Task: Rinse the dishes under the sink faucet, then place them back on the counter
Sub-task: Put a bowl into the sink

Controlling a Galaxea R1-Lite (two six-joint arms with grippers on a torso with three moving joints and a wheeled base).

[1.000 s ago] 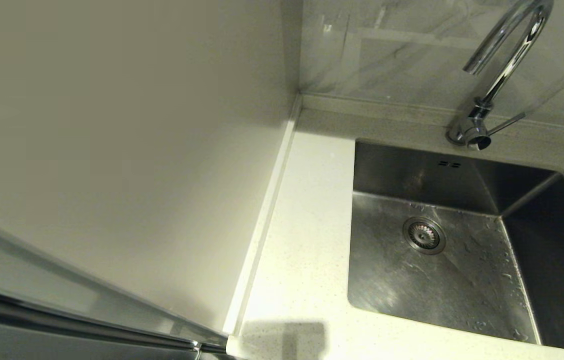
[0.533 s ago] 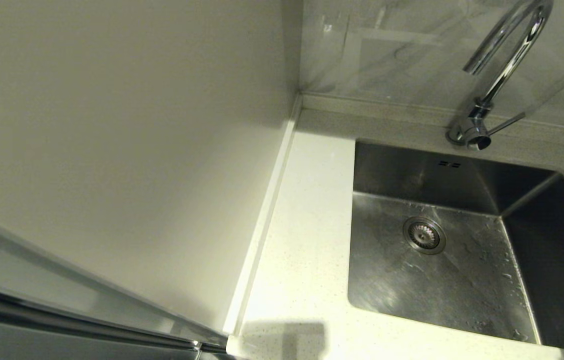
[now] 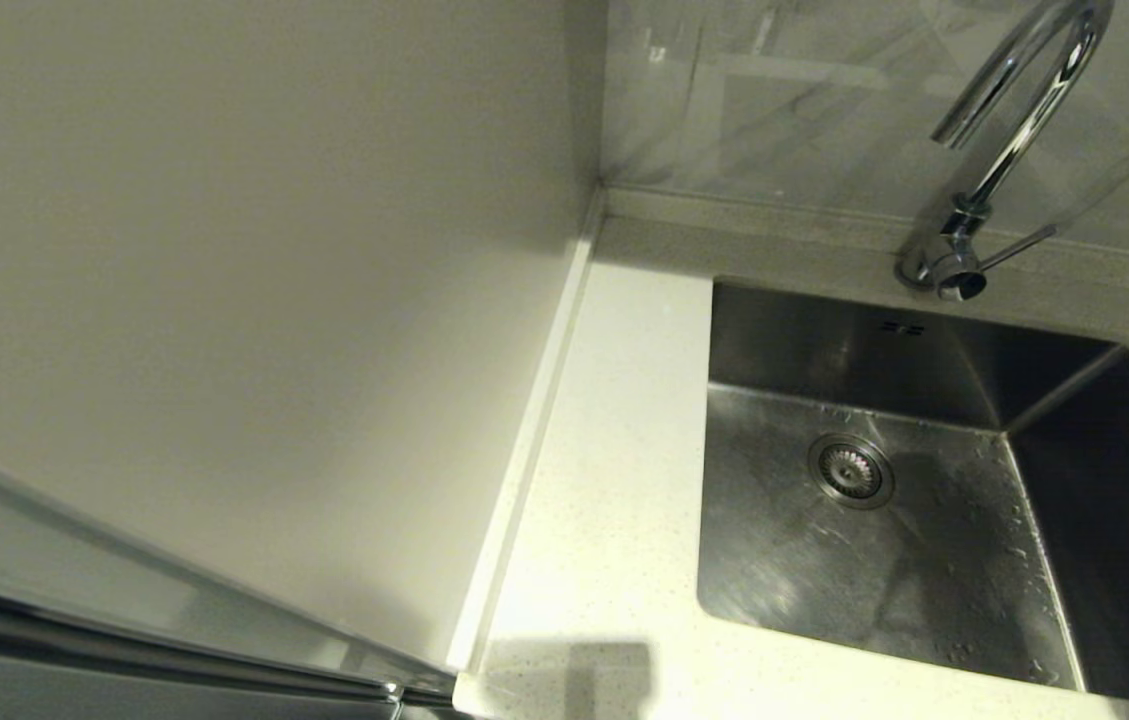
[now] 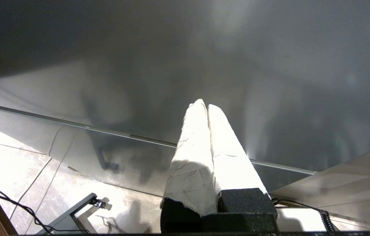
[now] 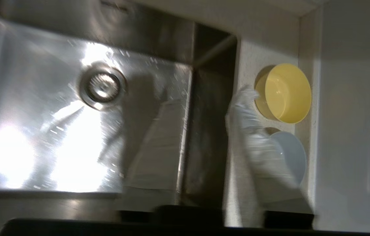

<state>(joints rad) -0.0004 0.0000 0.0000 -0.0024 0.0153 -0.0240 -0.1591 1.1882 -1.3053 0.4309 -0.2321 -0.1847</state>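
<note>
The right pincer (image 5: 237,108) is motion-blurred, its finger covering part of the pale blue-grey bowl (image 5: 293,154).

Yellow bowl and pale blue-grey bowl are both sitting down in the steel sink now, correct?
Not quite. The right wrist view shows the yellow round plastic bowl and the pale blue-grey round plastic bowl sitting on the white speckled counter beside the square stainless steel sink, not in it.

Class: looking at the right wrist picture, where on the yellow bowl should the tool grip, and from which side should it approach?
Grip the yellow bowl by its thin rim, on the sink side, coming from above. It sits upright and open on the counter, close to the wall beyond it, with the blue bowl beside it.
</note>
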